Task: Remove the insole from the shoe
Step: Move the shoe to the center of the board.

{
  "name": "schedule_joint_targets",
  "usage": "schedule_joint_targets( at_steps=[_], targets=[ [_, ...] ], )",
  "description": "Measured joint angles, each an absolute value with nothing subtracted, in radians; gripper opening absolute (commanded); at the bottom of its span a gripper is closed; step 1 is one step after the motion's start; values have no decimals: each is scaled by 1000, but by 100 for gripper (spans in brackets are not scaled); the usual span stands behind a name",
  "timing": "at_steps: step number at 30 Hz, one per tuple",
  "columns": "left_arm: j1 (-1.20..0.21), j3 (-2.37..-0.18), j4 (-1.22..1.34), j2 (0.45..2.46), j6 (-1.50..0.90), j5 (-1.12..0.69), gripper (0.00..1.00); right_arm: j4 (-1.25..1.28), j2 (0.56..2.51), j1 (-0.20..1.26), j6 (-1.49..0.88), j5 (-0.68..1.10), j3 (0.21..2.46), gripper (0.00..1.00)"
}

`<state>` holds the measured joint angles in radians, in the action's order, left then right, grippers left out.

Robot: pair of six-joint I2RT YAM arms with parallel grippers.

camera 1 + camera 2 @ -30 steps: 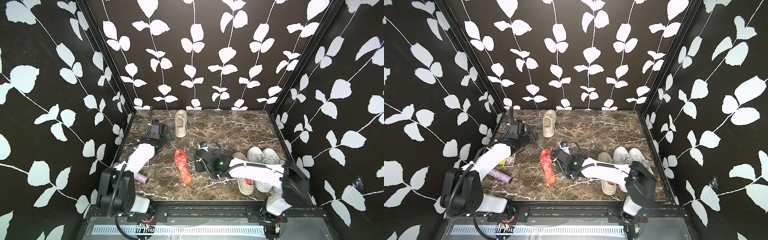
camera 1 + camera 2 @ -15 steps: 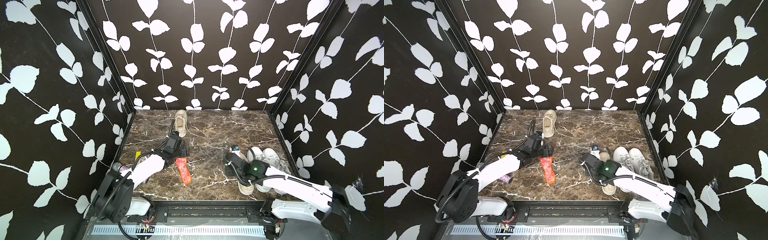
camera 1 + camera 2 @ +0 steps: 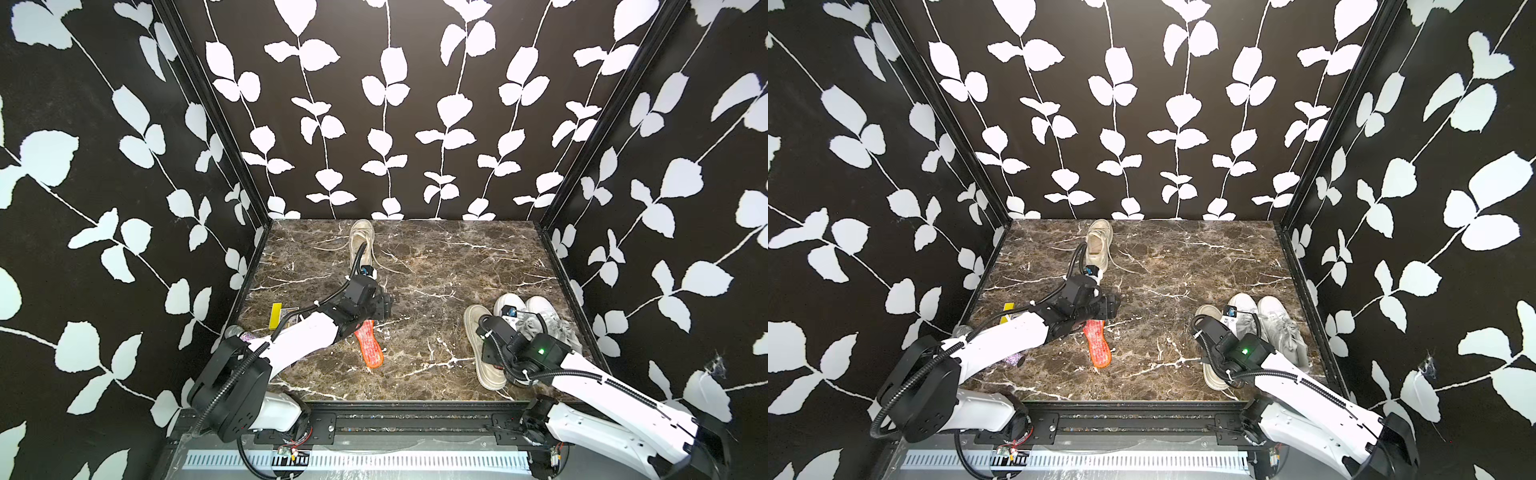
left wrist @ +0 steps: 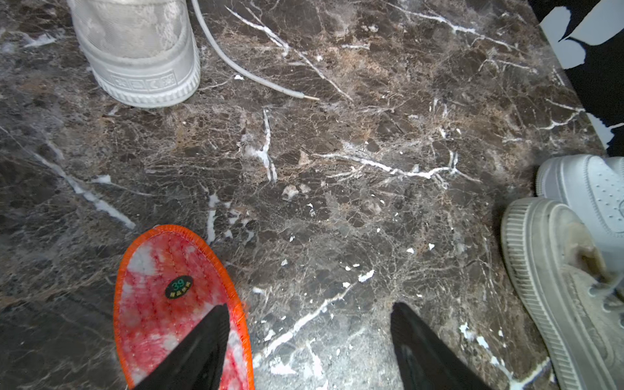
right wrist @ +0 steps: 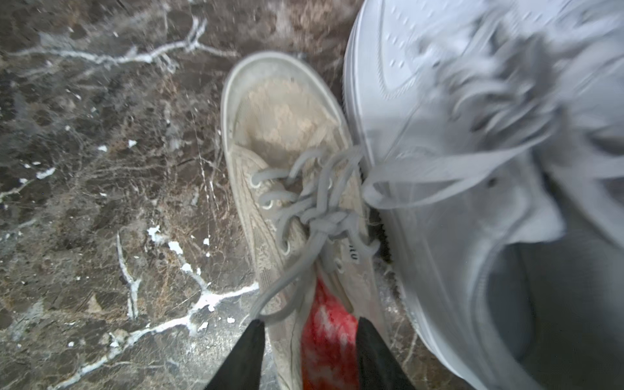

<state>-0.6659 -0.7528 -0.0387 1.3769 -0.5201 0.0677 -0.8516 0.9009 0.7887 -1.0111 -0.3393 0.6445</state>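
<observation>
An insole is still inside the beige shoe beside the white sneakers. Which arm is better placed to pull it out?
Right. The right arm hangs over the beige shoe, jaws apart around the red insole inside it. The left arm is across the table, by the loose insole.

Bare marble table (image 3: 436,282) is lying open across the frame's middle. The left arm (image 3: 303,336) and loose red insole (image 3: 372,349) are crowding the lower left. At lower right the beige shoe (image 3: 473,320) is pressing against the white sneakers (image 3: 544,311), leaving no gap; a rear shoe (image 3: 360,237) is blocking upper centre.
</observation>
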Motion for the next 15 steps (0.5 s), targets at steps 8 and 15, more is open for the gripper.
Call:
schedule_joint_targets(
  at_steps=[8, 15],
  targets=[
    [-673, -753, -30, 1380, -520, 69, 77, -750, 964, 761, -1008, -276, 609, 30],
    [-673, -753, -21, 1401, -521, 68, 77, -712, 994, 751, -996, -257, 599, 14]
  ],
)
